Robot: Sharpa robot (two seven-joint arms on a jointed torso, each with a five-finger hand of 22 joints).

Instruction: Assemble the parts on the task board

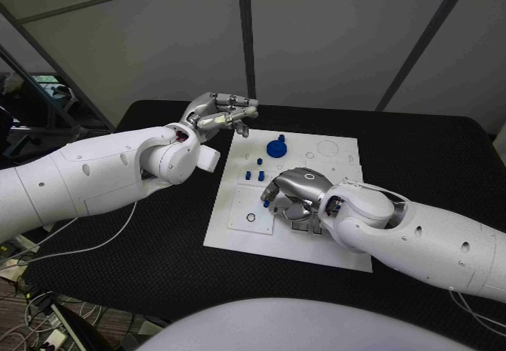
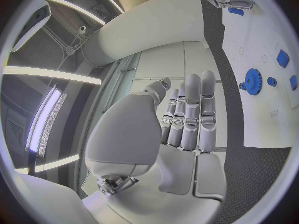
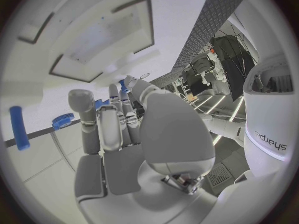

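Note:
The white task board (image 1: 238, 235) lies mid-table. On its far part stand a blue gear (image 1: 276, 148) and three small blue pegs (image 1: 255, 174). My right hand (image 1: 296, 192) is low over the board's middle and has a blue part (image 1: 270, 192) at its fingertips, not yet held, beside a square recess (image 1: 248, 205) with a small black ring. The right wrist view shows that part's blue (image 3: 122, 84) at the fingertips, the gear (image 3: 62, 120) and a blue peg (image 3: 19, 127). My left hand (image 1: 219, 113) is raised off the board's far-left corner, its fingers (image 2: 190, 117) straight and holding nothing; the gear (image 2: 252, 81) lies beside them.
The black table (image 1: 422, 161) runs wide around the board. Printed circles and holes (image 1: 328, 148) mark the board's far right part. Cables (image 1: 42, 256) trail off the table's left edge.

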